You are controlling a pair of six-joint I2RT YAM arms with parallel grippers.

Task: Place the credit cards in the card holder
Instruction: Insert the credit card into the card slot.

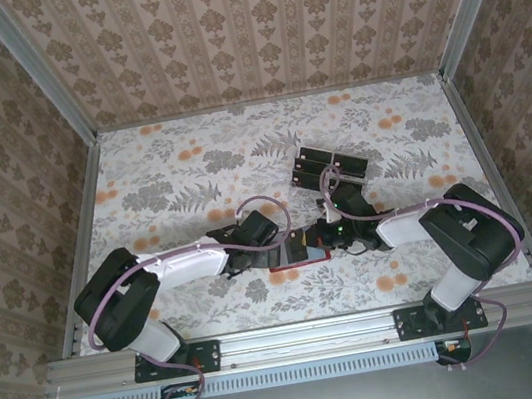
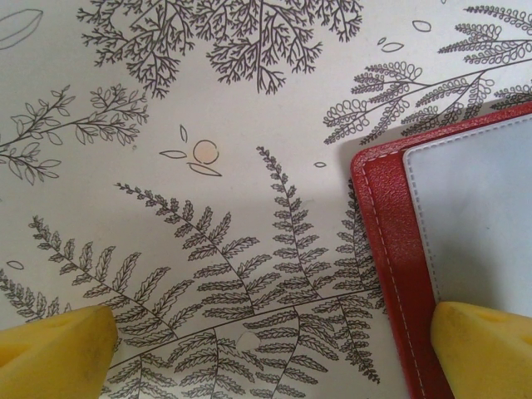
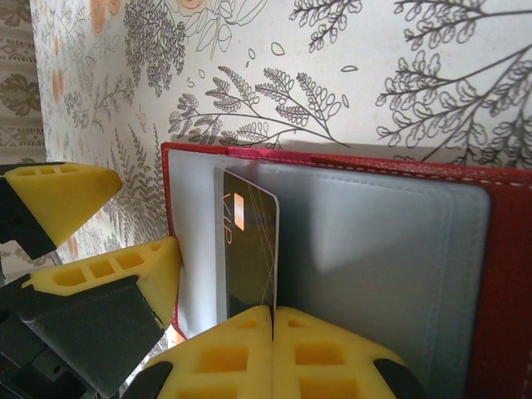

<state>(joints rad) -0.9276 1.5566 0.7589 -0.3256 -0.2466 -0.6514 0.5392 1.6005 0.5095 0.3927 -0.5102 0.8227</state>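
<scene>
The card holder [image 3: 391,249] is a red wallet lying open on the table, grey inside facing up, also seen from above as the card holder [image 1: 294,262]. My right gripper [image 3: 273,316] is shut on a black credit card [image 3: 249,249] with an orange chip. The card is held nearly flat over the grey inside, near the left half. My left gripper [image 2: 274,349] is open. Its right finger [image 2: 486,345] sits over the red edge of the card holder [image 2: 386,249], its left finger [image 2: 54,349] over the cloth. Those fingers [image 3: 116,270] show at the holder's left edge.
A clear rack [image 1: 329,165] holding more black cards stands behind the wallet, right of centre. The table carries a fern-and-flower cloth [image 1: 172,184] and is walled on three sides. Both arms meet at the wallet near the front edge.
</scene>
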